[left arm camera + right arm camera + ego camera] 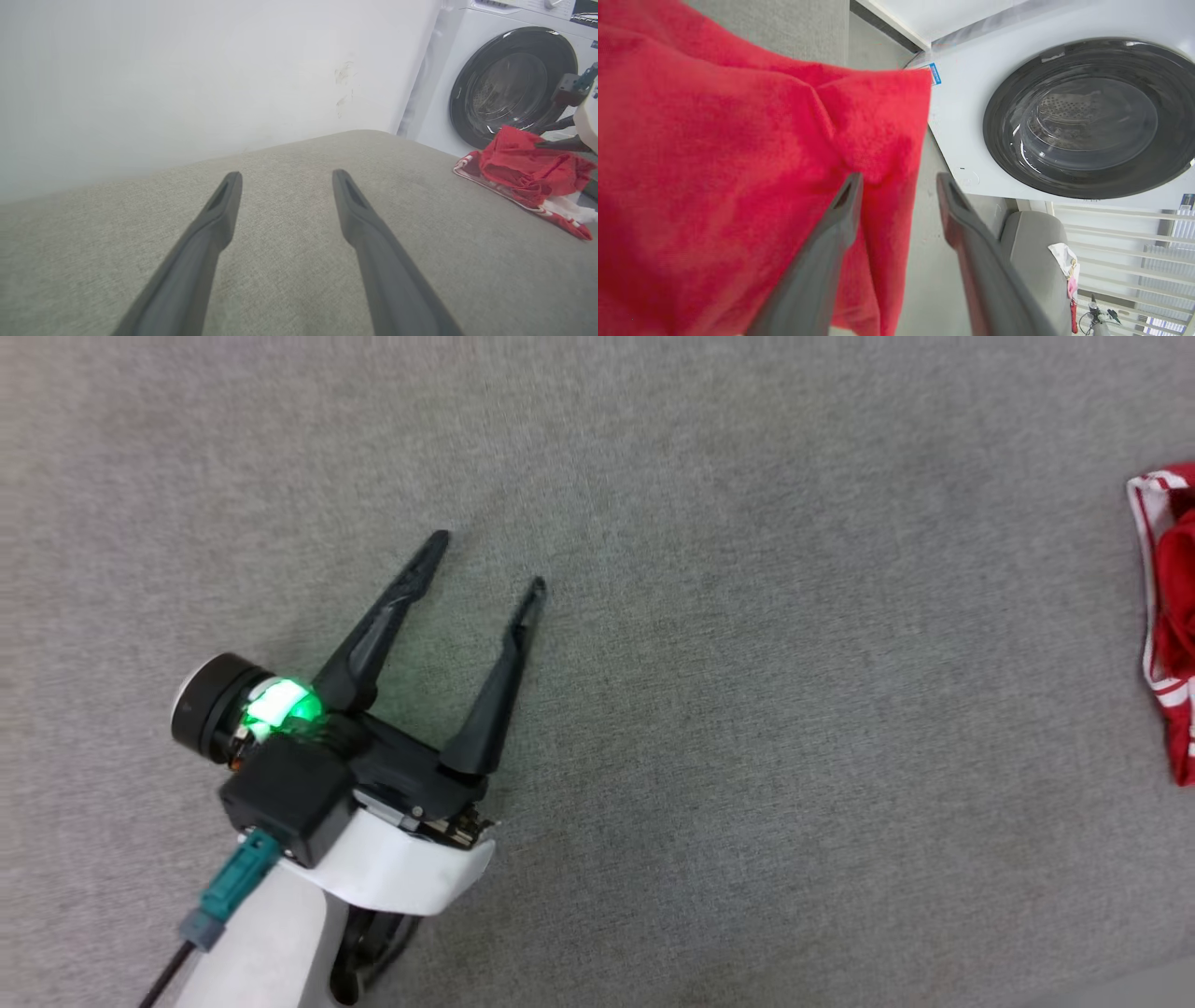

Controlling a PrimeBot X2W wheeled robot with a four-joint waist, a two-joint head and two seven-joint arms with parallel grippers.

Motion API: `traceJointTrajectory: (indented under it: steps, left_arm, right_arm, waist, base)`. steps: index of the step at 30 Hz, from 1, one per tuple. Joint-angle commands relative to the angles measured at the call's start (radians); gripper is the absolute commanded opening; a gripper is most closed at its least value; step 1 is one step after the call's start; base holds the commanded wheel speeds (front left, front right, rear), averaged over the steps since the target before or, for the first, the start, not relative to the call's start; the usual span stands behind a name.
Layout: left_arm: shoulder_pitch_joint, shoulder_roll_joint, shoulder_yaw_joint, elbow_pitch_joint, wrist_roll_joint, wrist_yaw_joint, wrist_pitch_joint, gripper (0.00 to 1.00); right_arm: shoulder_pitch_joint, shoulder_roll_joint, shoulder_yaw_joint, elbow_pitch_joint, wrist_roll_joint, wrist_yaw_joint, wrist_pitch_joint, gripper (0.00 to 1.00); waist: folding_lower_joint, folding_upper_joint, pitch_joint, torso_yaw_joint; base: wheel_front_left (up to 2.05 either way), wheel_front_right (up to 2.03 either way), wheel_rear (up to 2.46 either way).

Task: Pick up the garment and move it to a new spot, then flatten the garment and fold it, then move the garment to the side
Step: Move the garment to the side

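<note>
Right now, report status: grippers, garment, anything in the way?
Left gripper open, over grey cushion. Right gripper fingers apart against the garment, no grip. Garment crumpled, unfolded, near cushion edge. Washing machine close beyond it.

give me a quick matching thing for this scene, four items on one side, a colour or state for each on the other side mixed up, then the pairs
Column one
1. garment
2. left gripper
3. washing machine door
4. wall

Column two
a. round, with a dark rim
b. crumpled in a red heap
c. open above the grey fabric surface, holding nothing
d. plain white with a few scuff marks

Pairs: 1-b, 2-c, 3-a, 4-d
</note>
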Motion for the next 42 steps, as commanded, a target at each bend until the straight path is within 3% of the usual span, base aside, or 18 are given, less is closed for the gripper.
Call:
traceJointTrajectory:
  steps: [1, 9, 20, 26, 31, 42]
  left_arm:
    - [0.023, -0.020, 0.022, 0.005, -0.016, -0.001, -0.002, 1.00]
    - [0.095, -0.076, 0.114, 0.057, -0.010, 0.001, -0.002, 1.00]
    - [0.241, -0.144, 0.319, 0.123, 0.018, 0.034, -0.002, 1.00]
    - [0.307, -0.165, 0.350, 0.151, 0.032, 0.030, -0.002, 1.00]
    - [0.339, -0.176, 0.349, 0.173, 0.041, 0.026, -0.002, 1.00]
    - [0.371, -0.197, 0.356, 0.233, 0.026, 0.010, -0.002, 1.00]
  right_arm:
    - [-0.019, 0.007, 0.001, -0.023, -0.001, -0.002, -0.013, 1.00]
    - [-0.039, 0.074, -0.012, -0.126, 0.044, -0.002, -0.048, 1.00]
    - [0.071, 0.325, -0.010, -0.322, 0.204, -0.001, -0.190, 1.00]
    - [0.204, 0.487, -0.014, -0.405, 0.288, -0.001, -0.285, 1.00]
    - [0.334, 0.574, 0.025, -0.429, 0.345, -0.001, -0.372, 1.00]
    - [0.472, 0.648, 0.116, -0.373, 0.386, -0.001, -0.505, 1.00]
  waist:
    - [-0.0002, 0.0000, -0.056, 0.005]
    - [-0.0002, 0.0000, -0.219, 0.031]
    - [-0.0002, 0.0000, -0.430, 0.101]
    - [-0.0002, 0.0000, -0.500, 0.141]
    - [-0.0002, 0.0000, -0.524, 0.167]
    - [-0.0002, 0.0000, -0.548, 0.187]
  base:
    - [0.00, 0.00, 0.00]
    - [0.00, 0.00, 0.00]
    - [0.00, 0.00, 0.00]
    - [0.00, 0.00, 0.00]
    - [0.00, 0.00, 0.00]
    - [0.00, 0.00, 0.00]
